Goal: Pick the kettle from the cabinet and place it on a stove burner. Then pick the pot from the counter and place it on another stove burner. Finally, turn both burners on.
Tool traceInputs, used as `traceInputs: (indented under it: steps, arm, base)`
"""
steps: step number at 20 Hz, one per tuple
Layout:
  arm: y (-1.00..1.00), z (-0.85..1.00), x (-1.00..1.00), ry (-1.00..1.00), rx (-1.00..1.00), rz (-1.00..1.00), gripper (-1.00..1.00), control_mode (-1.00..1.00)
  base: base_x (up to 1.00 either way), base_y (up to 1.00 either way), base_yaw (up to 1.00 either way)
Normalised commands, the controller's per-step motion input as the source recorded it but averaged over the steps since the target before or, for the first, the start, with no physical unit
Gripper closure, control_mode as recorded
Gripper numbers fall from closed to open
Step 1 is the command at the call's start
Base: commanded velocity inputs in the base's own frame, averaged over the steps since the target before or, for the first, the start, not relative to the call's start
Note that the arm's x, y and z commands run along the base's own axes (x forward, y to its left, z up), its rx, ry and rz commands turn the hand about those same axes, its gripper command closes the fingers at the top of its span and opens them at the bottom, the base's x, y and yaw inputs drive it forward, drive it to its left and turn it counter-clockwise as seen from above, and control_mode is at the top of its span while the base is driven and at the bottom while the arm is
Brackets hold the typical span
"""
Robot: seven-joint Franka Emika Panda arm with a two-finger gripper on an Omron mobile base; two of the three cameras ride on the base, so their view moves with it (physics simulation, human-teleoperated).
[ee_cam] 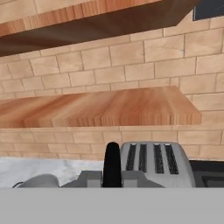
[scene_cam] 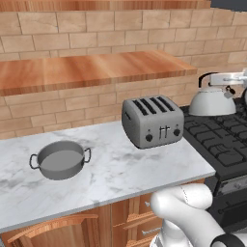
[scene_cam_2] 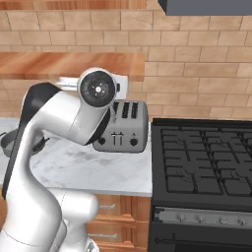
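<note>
The silver-grey kettle hangs by its thin black arched handle from my gripper, which is shut on that handle. In the left base view it sits just right of the toaster, lined up with the black stove burners; but it is held in the air, short of the stove. The hand view shows the handle upright between my gripper's tips. The shallow grey pot with two loop handles stands on the white marble counter, far to the left. The wooden cabinet shelf runs along the brick wall.
A boxy four-slot toaster stands on the counter beside the stove edge, close to the kettle. My own arm blocks the counter's left side in the right base view. The stove grates lie bare there, with knobs along the front.
</note>
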Motion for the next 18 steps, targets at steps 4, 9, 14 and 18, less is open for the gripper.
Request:
traceInputs:
  steps: [4,9,14,18]
  arm:
    - [-0.46,-0.04,-0.35,-0.01,0.04,0.09,1.00,-1.00]
    - [-0.38,-0.08,-0.17,0.00,0.04,0.09,1.00,-1.00]
    - [-0.29,-0.08,0.01,0.00,0.09,0.06,1.00,-1.00]
    - [-0.28,-0.13,0.15,0.00,0.09,0.03,1.00,-1.00]
  base:
    - [0.00,0.00,0.00]
    - [0.00,0.00,0.00]
    - [0.00,0.00,0.00]
    - [0.00,0.00,0.00]
